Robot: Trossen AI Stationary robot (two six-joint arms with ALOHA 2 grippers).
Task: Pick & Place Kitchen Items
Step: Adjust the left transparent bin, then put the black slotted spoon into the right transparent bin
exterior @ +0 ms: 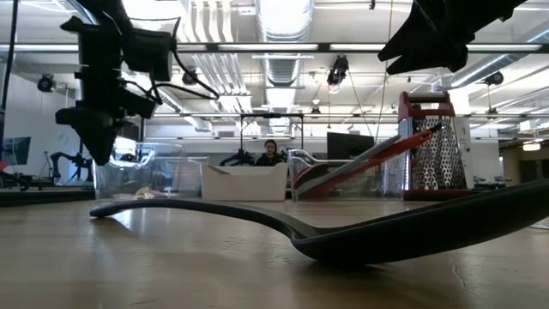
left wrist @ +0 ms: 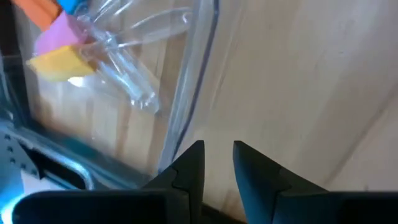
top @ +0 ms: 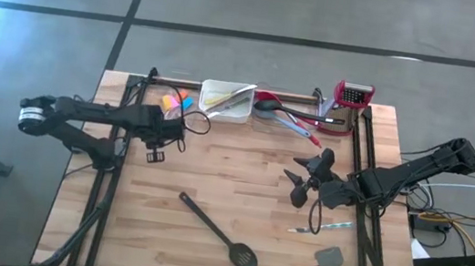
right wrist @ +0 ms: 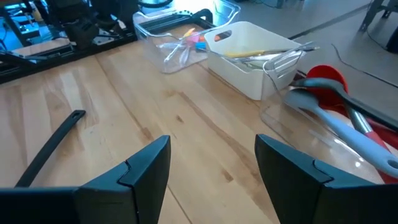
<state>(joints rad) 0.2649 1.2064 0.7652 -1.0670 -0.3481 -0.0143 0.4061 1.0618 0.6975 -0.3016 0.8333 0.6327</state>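
Left wrist view showed the left gripper (left wrist: 217,163) with its two dark fingers drawn near each other, a narrow gap between them and nothing in it, so it looked freshly emptied or not yet loaded. It hung just beside the rim of a clear container (left wrist: 186,93), in which small pink, yellow and orange pieces (left wrist: 56,53) lay; that suggests this bin is where the small items are being gathered. From above, the same gripper (top: 156,152) sat near the table's back left, next to that bin.

The right gripper (right wrist: 211,168) stood released, fingers spread wide and holding nothing, raised over the right half of the table (top: 211,194) and facing the back row, probably waiting its turn.

Along the back edge stood a white tray (top: 226,100) holding thin metal tongs (right wrist: 283,56), and beside it red and grey utensils (top: 290,114) lay in another clear bin, sorted by kind as I judge it. A box grater (top: 353,95) stood upright at the back right.

Several items were not yet placed: a black slotted spoon (top: 215,231) lay near the middle front, and a grey spatula (top: 324,257) near the front right.
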